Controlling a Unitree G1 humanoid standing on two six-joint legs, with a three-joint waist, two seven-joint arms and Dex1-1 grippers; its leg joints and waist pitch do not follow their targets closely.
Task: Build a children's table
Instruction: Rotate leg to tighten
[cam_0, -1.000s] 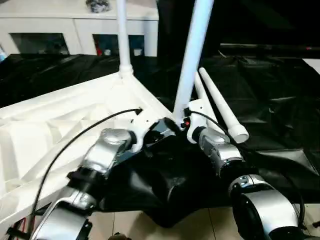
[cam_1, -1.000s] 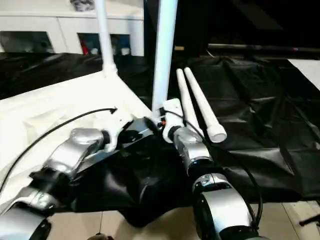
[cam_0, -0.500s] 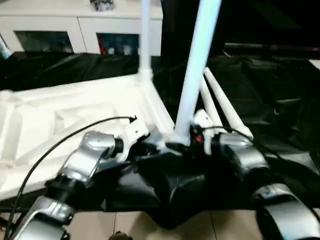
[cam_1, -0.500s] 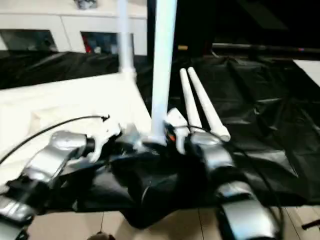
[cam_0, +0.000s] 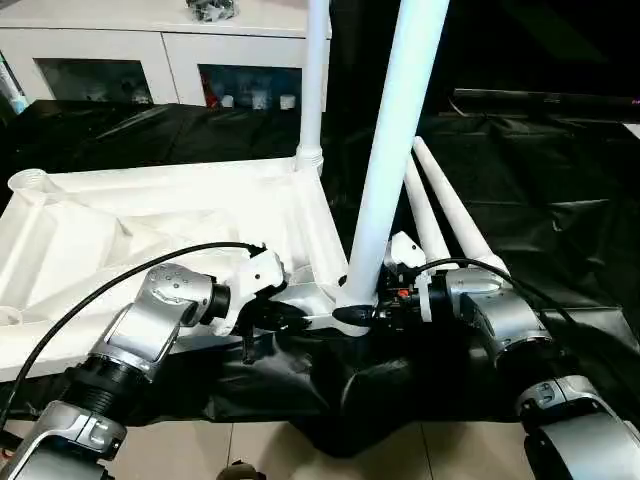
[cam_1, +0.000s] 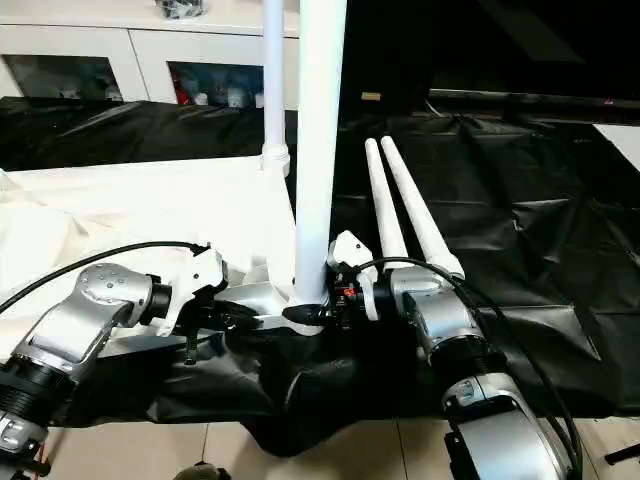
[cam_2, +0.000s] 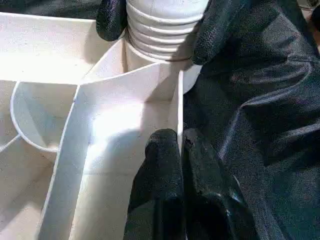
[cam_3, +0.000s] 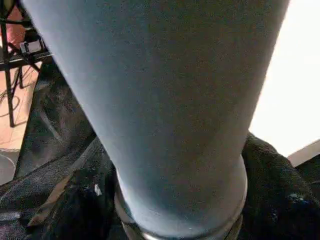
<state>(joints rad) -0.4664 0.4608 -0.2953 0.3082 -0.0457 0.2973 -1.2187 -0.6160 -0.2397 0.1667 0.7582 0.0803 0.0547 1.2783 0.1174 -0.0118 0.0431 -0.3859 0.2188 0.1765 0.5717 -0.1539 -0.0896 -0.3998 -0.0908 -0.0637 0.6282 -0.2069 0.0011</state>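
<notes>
Table top: the white table top (cam_0: 150, 225) lay upside down, ribs up, across the left half of the head view, resting on the black cloth (cam_0: 560, 190) that covered the work table.
Legs, counted: four in all. Two stood upright in corner sockets, the near leg (cam_0: 385, 190) at centre frame and the far leg (cam_0: 313, 80) up toward the top middle. Two loose legs (cam_0: 440, 215) lay side by side on the cloth just right of centre, a narrow gap between them.
Empty sockets: one open socket (cam_0: 30, 182) showed at the far left corner, nothing in it.
Left gripper: the left gripper (cam_2: 181, 150) was pinched tight on a thin wall (cam_2: 176, 107) of the table top, right beside the near leg's socket.
Right gripper: the right gripper (cam_0: 365, 312) sat at the base of the near leg, its black fingers (cam_2: 111, 20) either side of the ribbed foot in the left wrist view. Couldn't tell if they were actually squeezing or just around it.
In the way: the near leg blocked most of the right wrist view, and the silver forearms covered the near edge of the table top.
Background: a white cabinet (cam_0: 150, 50) with glass doors ran along the upper left, small items behind the glass.
Floor: pale tiled floor (cam_0: 250, 450) at the bottom edge.
</notes>
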